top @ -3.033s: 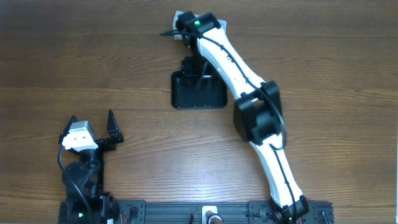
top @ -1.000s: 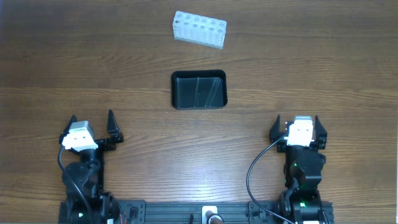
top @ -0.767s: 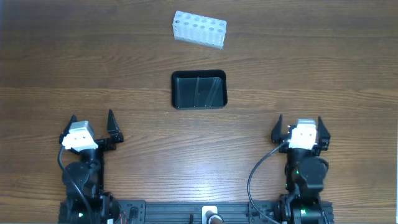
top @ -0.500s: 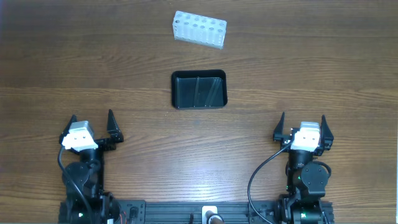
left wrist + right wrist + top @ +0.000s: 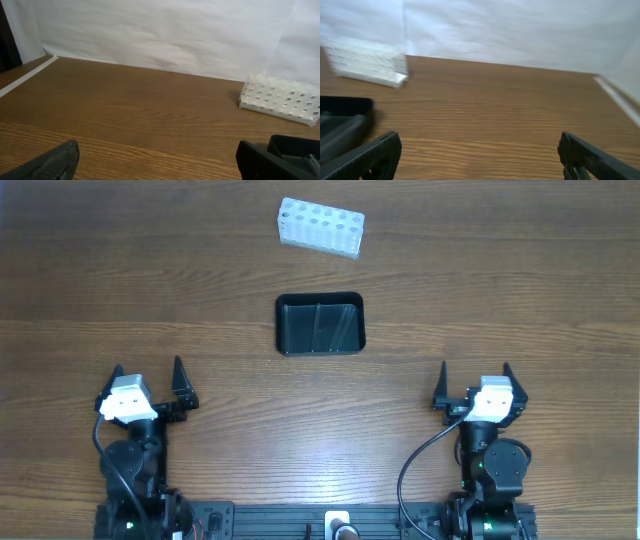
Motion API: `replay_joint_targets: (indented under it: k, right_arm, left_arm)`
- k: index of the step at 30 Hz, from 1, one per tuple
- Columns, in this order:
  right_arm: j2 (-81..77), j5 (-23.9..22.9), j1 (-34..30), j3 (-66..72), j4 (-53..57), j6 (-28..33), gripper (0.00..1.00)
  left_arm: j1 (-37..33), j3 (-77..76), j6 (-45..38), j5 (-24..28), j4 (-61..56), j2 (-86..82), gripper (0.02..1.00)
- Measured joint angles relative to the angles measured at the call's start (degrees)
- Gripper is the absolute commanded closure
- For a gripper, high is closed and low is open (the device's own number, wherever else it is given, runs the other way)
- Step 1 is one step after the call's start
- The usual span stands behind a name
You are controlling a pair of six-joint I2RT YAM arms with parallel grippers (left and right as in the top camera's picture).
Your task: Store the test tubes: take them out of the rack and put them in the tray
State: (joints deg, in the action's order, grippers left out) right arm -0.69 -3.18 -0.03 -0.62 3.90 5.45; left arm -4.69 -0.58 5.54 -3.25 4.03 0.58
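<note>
While the white rack (image 5: 320,227) sits near the far edge and the black tray (image 5: 281,325) lies just before it, seemingly holding clear tubes (image 5: 340,328), a broad stretch of tabletop (image 5: 120,260) separates both from the left gripper (image 5: 149,372) and right gripper (image 5: 474,375), tucked by their bases, fingers spread wide

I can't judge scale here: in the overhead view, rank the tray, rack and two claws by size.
1. Tray.
2. Rack, equally long but narrower.
Left claw and right claw look alike; they probably sit nearer the camera, so their rank is unsure.
</note>
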Motion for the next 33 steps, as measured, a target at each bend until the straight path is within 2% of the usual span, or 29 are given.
replay_joint_targets:
  k: [3,8,33]
  right_arm:
    - [0.0,1.8,0.0,0.0,0.2,-2.3,0.009]
    - [0.0,2.8,0.0,0.0,0.2,-2.5,0.009]
    - [0.0,3.1,0.0,0.0,0.2,-2.5,0.007]
  left_arm:
    - [0.0,0.0,0.0,0.0,0.0,0.0,0.02]
    - [0.0,0.0,0.0,0.0,0.0,0.0,0.02]
    - [0.0,0.0,0.0,0.0,0.0,0.0,0.02]
